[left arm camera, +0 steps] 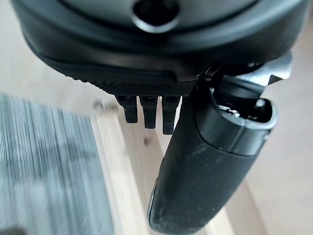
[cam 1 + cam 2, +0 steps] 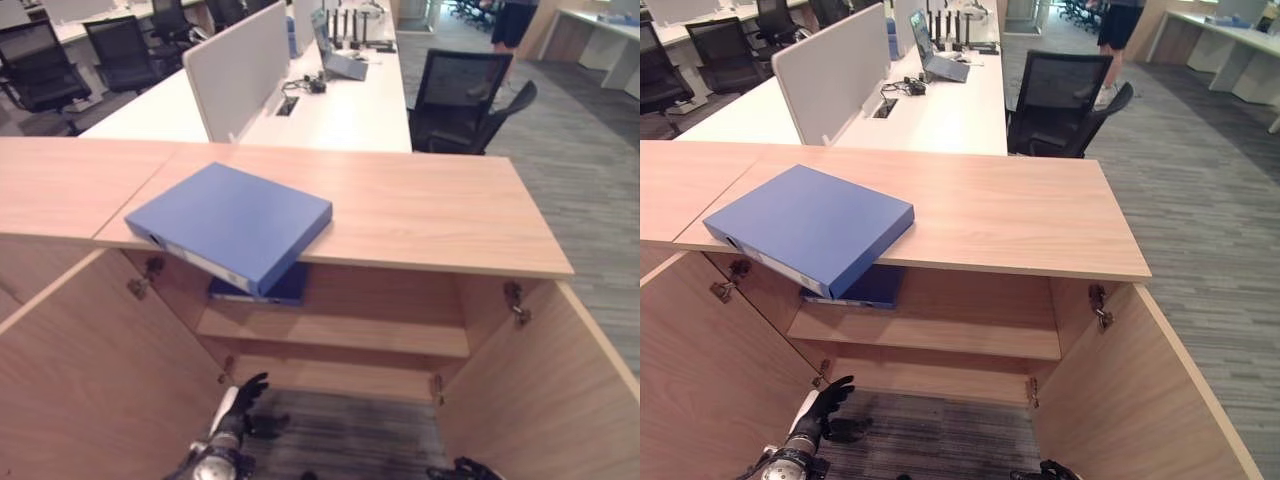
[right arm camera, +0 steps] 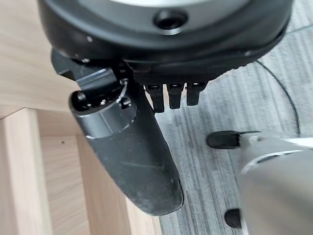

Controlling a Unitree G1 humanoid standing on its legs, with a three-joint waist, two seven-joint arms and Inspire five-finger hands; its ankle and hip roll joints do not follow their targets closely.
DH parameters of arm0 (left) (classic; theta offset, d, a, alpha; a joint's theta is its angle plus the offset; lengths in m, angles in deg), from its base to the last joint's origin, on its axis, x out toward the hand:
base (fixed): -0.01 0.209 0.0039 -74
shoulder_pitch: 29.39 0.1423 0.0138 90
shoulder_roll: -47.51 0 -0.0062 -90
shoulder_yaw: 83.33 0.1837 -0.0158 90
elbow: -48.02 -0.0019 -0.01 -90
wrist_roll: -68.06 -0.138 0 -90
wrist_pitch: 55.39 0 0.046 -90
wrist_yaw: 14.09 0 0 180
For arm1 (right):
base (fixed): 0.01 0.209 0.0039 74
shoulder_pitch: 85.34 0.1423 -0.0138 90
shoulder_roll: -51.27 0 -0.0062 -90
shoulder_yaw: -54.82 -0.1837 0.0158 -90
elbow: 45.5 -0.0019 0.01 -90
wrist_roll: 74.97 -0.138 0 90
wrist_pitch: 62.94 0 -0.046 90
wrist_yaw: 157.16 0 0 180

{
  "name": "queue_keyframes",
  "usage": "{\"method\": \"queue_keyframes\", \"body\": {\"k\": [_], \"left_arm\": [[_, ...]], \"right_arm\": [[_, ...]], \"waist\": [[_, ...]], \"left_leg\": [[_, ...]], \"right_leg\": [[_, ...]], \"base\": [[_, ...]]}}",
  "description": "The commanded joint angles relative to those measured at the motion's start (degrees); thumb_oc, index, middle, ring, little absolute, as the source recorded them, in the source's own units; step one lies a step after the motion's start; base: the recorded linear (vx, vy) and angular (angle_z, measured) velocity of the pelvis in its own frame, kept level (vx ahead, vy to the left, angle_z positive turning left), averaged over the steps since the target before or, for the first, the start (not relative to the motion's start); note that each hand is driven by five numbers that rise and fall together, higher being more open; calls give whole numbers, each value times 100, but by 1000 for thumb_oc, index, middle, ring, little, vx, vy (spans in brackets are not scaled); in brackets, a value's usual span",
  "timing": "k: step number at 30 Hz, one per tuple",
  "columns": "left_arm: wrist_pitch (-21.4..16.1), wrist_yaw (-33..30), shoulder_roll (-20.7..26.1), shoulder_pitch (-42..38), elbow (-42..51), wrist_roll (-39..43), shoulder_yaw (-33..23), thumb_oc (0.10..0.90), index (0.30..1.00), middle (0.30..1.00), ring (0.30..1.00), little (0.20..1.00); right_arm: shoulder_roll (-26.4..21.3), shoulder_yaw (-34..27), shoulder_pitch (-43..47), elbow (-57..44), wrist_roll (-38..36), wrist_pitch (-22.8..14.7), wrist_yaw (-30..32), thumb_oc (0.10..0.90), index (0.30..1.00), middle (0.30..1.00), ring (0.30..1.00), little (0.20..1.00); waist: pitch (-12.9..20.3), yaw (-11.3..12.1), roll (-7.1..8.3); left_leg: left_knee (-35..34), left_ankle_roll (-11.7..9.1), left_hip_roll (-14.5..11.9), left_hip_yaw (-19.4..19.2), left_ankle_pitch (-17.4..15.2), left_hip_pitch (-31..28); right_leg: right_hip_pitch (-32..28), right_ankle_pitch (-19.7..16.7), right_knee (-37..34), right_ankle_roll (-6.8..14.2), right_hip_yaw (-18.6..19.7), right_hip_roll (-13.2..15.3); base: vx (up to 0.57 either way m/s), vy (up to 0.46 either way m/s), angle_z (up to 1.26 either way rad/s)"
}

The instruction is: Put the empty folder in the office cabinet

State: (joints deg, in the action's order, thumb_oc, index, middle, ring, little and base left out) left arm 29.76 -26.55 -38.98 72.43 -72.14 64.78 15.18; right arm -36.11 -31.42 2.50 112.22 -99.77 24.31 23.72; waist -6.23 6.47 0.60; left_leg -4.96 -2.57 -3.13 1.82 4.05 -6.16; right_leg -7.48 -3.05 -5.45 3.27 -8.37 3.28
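Note:
A blue folder (image 2: 230, 222) lies flat on the wooden top of the office cabinet (image 2: 420, 210), its near corner sticking out over the front edge. Under it, a darker blue folder (image 2: 262, 290) rests on the upper shelf (image 2: 340, 332) inside the cabinet. Both cabinet doors stand wide. My left hand (image 2: 240, 400) hangs low in front of the cabinet's bottom left, fingers straight and holding nothing; in the left wrist view its thumb (image 1: 205, 161) points at the wooden floor edge. My right hand (image 2: 465, 470) is at the lower right, open and empty, with its thumb (image 3: 127, 156) over carpet and wood.
The left door (image 2: 90, 370) and right door (image 2: 540, 390) flank the opening. Behind the cabinet are a white desk (image 2: 340, 110) with a divider screen and a laptop (image 2: 340, 60), black office chairs (image 2: 460, 100), and a person (image 2: 510, 20) standing at the far back.

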Motion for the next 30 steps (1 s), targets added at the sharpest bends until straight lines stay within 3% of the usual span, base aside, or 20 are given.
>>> {"method": "queue_keyframes", "body": {"k": [1,16,22,23,30], "left_arm": [[-357,-1150,616,-499,826,-1101,-481,800,900,900,900,900],[-158,-2008,1253,-532,2323,-2923,-1009,800,900,900,900,900],[-223,-2011,1907,-709,2955,-3679,-1075,800,900,900,900,900],[-285,-2035,2242,-821,3219,-3922,-1090,800,900,900,900,900],[-425,-2080,2882,-1011,3791,-4172,-1277,800,900,900,900,900]], "right_arm": [[-23,272,322,-31,124,-365,176,800,900,900,900,900],[73,478,273,-158,181,-456,188,800,900,900,900,900],[5,516,201,-155,187,-462,67,800,900,900,900,900],[-45,528,169,-177,170,-476,4,800,900,900,900,900],[-148,556,160,-210,124,-537,-113,800,900,900,900,900]], "waist": [[-26,195,215],[-28,325,222],[-80,277,143],[-108,247,93],[-178,175,-39]], "left_leg": [[-4,-119,77,198,-598,-200],[-4,-148,130,434,-684,-131],[-4,-171,131,458,-688,-99],[-4,-179,132,460,-686,-85],[-4,-204,108,390,-661,-28]], "right_leg": [[-127,350,45,445,-120,187],[-174,454,45,451,-318,220],[-149,461,45,456,-348,217],[-122,460,45,463,-344,209],[-44,456,54,471,-327,186]], "base": [[0,0,0],[19,-11,9],[-3,-12,4],[0,0,0],[-7,-2,-1]]}}
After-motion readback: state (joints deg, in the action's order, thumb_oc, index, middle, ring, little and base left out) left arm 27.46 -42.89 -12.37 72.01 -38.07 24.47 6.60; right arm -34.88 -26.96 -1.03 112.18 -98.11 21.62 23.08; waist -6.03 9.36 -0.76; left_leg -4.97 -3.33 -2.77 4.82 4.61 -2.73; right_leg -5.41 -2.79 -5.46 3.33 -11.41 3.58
